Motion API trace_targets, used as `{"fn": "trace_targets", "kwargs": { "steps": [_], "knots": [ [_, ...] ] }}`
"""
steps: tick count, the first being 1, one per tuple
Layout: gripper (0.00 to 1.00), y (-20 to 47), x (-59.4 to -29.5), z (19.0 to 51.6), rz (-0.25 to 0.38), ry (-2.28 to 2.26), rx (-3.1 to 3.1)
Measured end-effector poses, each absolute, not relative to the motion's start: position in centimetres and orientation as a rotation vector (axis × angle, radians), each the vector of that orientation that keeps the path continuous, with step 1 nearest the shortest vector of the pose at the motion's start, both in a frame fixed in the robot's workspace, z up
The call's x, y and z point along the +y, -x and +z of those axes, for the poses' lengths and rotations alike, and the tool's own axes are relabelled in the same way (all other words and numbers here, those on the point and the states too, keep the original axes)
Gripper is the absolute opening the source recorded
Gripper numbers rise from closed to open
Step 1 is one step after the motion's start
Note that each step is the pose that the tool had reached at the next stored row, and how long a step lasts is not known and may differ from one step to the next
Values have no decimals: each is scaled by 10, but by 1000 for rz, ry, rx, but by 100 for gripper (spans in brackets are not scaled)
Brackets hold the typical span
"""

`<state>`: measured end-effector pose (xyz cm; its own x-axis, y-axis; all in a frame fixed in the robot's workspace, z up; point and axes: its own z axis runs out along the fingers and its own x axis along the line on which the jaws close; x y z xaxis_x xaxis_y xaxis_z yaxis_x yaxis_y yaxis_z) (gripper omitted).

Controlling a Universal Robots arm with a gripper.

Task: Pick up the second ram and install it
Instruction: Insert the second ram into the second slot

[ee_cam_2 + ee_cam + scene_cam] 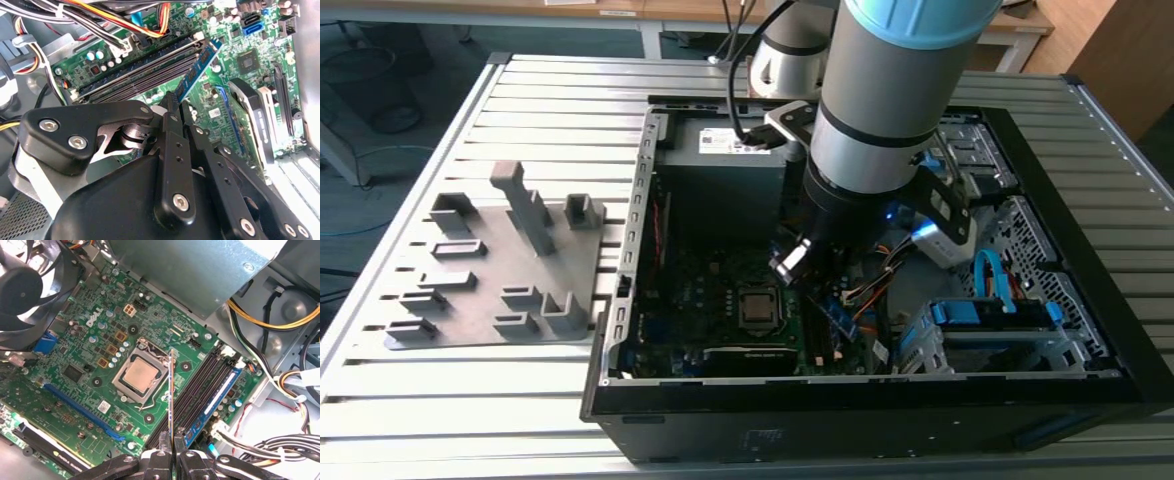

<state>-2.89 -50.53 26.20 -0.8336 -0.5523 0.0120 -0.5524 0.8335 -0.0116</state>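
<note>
The gripper [172,441] is nearly shut. Its two black metal fingers [164,444] pinch one memory stick [172,390] by its end. In the first wrist view the stick is seen edge-on as a thin, straight line. In the second wrist view it is a narrow blue-green board [200,67] with black chips that reaches out from the fingertips [172,112].

The stick hangs clear above the green circuit board [90,345] and is not seated in anything. In the first wrist view it crosses the gap between the one square processor [140,377], with its dull metal lid and silver frame, and the memory slots [202,387]. There are four long, narrow slots lying side by side. Three look dark and the fourth [220,392] is blue along its length.

Elsewhere on the board there is one long blue plastic slot [82,410] and one round black fan [20,285]. A plain grey sheet-metal box [190,270] sits next to the board. Bundles of yellow, black and red wires [280,325] curl beside the slots.

In the exterior view, the single arm [894,90], a smooth grey tube with a pale blue band, reaches down into one open black computer case [854,410]. The case lies on a table [547,100] made of ribbed metal slats. One flat grey plastic holder [494,290] lies on the slats towards the exterior view's left, well apart from the gripper. Several blocks and ribs stand up from it.
</note>
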Motion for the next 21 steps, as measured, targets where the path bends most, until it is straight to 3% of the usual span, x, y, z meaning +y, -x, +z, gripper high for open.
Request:
{"fn": "trace_targets", "kwargs": {
  "steps": [21],
  "knots": [
    [14, 29, -505, 262, 23, -784, -3033]
  ]
}}
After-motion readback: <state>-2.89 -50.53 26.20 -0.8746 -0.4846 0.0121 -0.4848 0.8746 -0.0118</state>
